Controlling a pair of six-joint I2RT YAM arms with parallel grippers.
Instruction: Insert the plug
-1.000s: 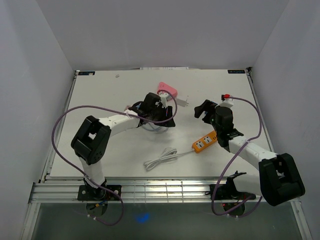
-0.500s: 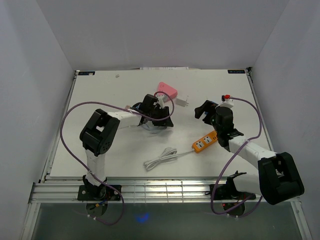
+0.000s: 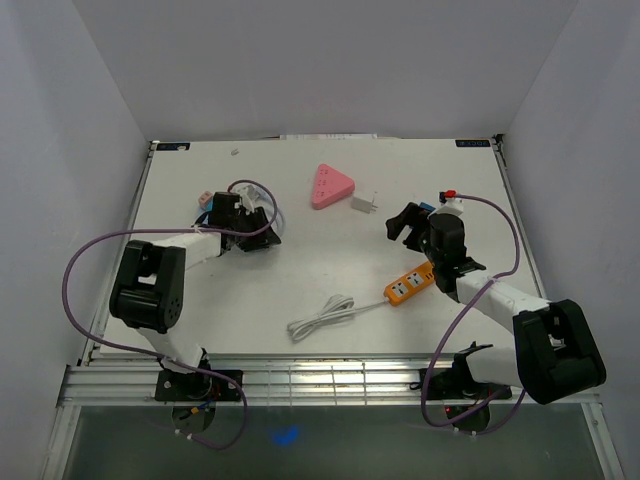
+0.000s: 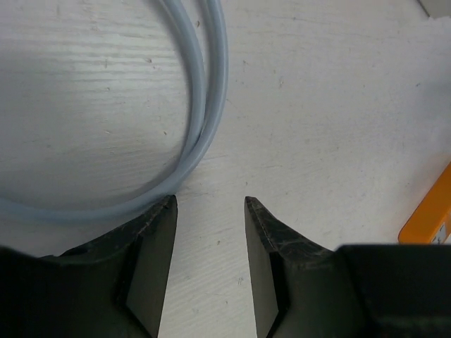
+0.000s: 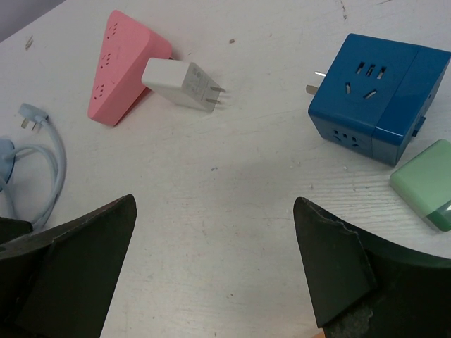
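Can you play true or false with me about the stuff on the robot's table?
The pink socket is a triangle. True.
The white charger is plugged into the pink socket. False: it lies beside it, prongs pointing away.
The right gripper holds the blue cube. False: it is open and empty, and the cube lies apart from it.
The power strip is orange. True.
The left gripper is holding nothing. True.

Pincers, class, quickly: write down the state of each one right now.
Left pincer: partly open, nothing between its fingers; pale cable lies just beyond.
Right pincer: wide open, holding nothing.
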